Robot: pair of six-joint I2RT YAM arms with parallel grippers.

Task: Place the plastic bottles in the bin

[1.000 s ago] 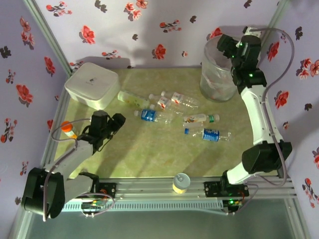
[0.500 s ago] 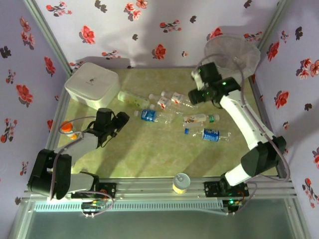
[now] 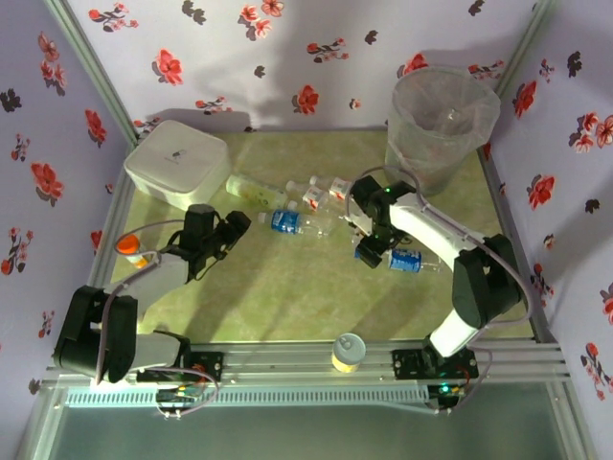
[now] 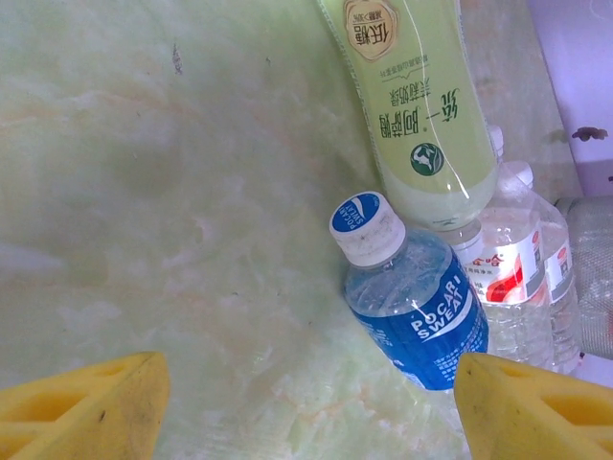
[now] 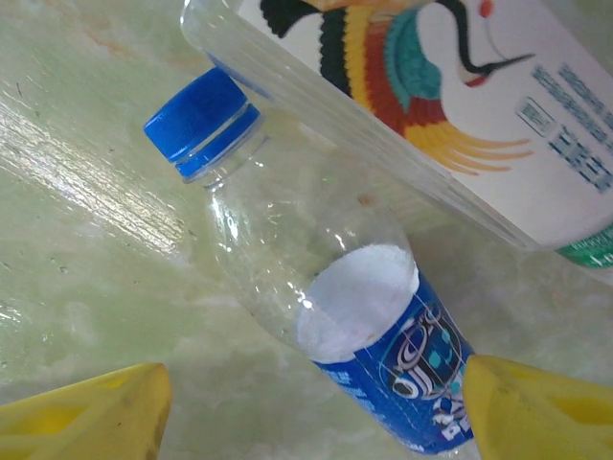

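Several plastic bottles lie in the middle of the table: a pale green one [image 3: 257, 190], two red-labelled ones [image 3: 311, 196], a white-capped blue Pocari Sweat bottle [image 3: 284, 221] and a blue-capped, blue-labelled bottle [image 3: 407, 260]. My left gripper [image 3: 239, 222] is open, just left of the Pocari Sweat bottle [image 4: 412, 307], whose body lies by its right finger [image 4: 536, 412]. My right gripper [image 3: 372, 251] is open, low over the blue-capped bottle [image 5: 316, 287], which lies between its fingers [image 5: 541, 412]. A crane-labelled bottle [image 5: 431, 105] lies beside that one. The bin [image 3: 441, 125] stands at the back right.
A white rounded box [image 3: 177, 163] sits at the back left. An orange-capped bottle [image 3: 129, 247] lies by the left edge, beside my left arm. A yellow can [image 3: 347, 353] stands on the front rail. Flowered walls close in the table.
My right arm has swung from above the bin down to the table, over the blue-capped bottle. My left gripper has crept a little toward the Pocari Sweat bottle.
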